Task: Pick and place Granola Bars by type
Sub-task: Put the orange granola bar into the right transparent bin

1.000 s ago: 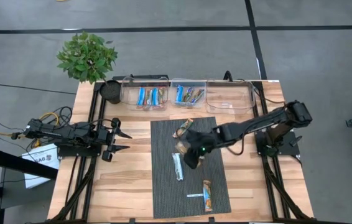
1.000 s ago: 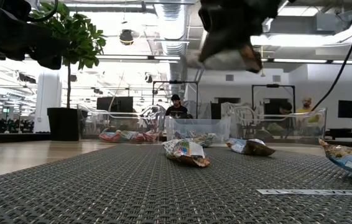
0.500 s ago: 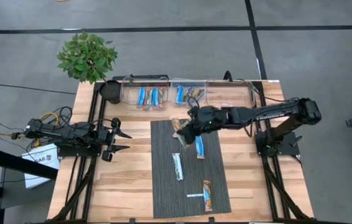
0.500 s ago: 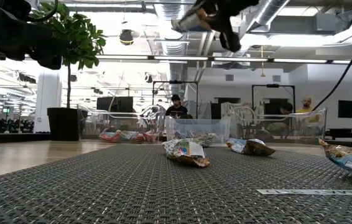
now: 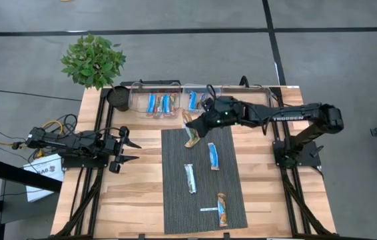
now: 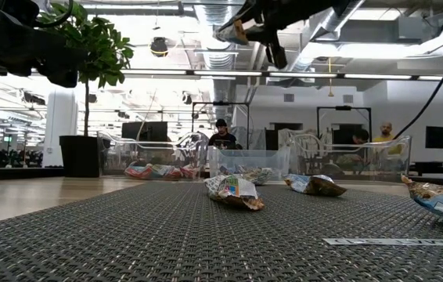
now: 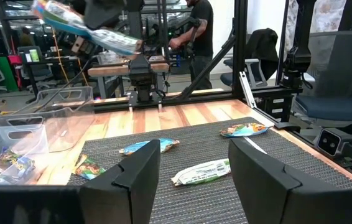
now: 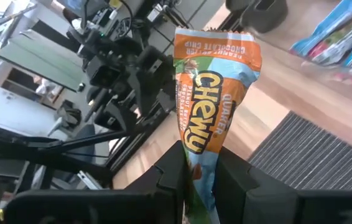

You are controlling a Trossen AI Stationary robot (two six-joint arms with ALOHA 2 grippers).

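Clamped granola bar, long axis tilted, nearer level

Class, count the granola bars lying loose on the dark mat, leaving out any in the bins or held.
4: a blue bar toward the mat's right edge, a white bar mid-mat, a brown bar at the near end, and another bar at the far end. None looks hidden.

Table: bare wood planks, smooth. Mat at its centre: dark ribbed weave, matt. Granola Bars: glossy printed film wrappers. Bins along far edge: clear plastic.
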